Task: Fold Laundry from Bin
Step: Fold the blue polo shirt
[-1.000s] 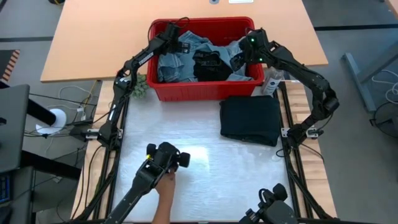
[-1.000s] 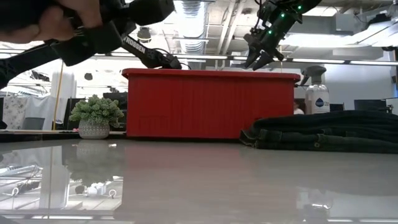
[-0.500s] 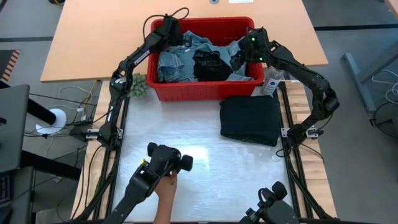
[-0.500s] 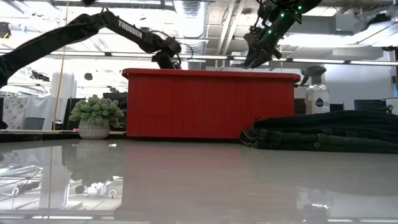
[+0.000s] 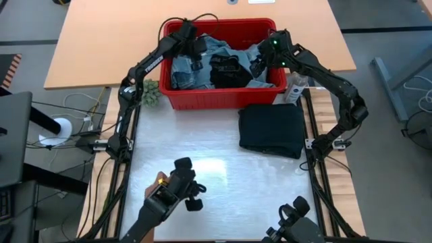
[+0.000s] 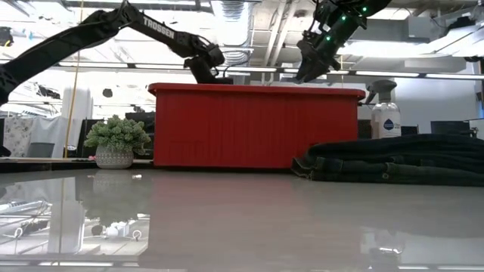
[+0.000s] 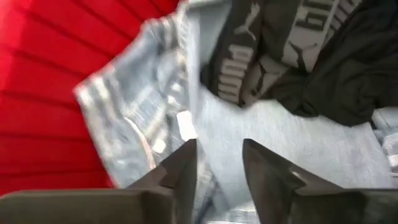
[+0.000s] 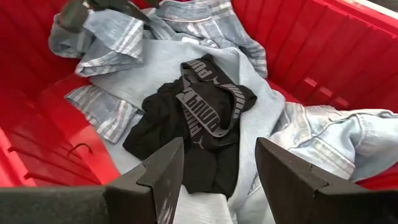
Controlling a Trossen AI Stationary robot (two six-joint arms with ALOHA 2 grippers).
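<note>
Overhead room light was bright, even. White glare patch sat on table (image 5: 270,182) near my folded dark garment (image 5: 271,129), toward front edge. Low view: ceiling lamps (image 6: 231,17) blew out white behind bin (image 6: 257,125); tabletop there acted as mirror, reflecting room. Bin face stayed evenly lit, shadow thin beneath it. My left wrist view was smeared with motion blur: denim (image 7: 143,106) and black waistband lettering soft. My right wrist view was sharp on laundry, own fingers near lens soft and dark.
</note>
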